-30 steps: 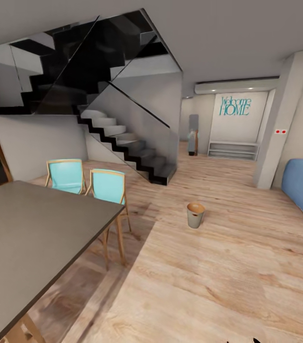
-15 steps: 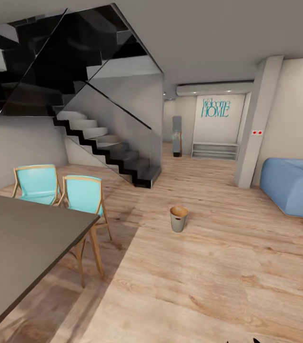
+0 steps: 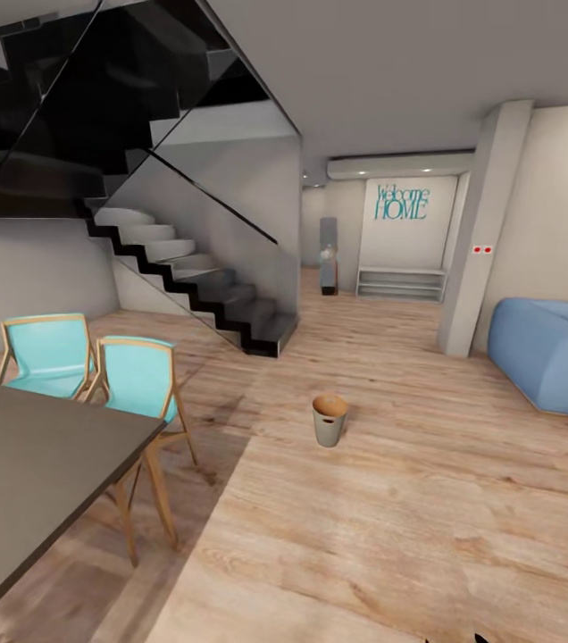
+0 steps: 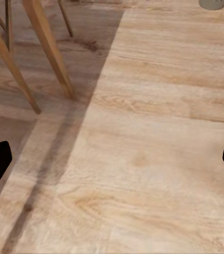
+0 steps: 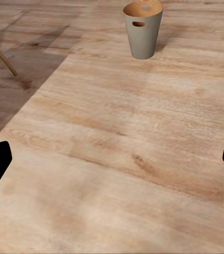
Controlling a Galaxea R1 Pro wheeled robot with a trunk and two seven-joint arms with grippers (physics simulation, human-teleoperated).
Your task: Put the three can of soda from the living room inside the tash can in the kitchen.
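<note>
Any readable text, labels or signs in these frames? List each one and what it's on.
"Welcome HOME": teal lettering on the far white wall, above the low shelf unit.
Two small red marks on the white pillar: too small to read.
Trash can on the wood floor: no label visible, just a handle slot.
No other text is visible.

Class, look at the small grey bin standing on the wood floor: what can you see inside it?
Inside the trash can, its glossy copper-brown inner wall shows near the rim. No soda cans are visible; the bottom is hidden by the front wall.
</note>
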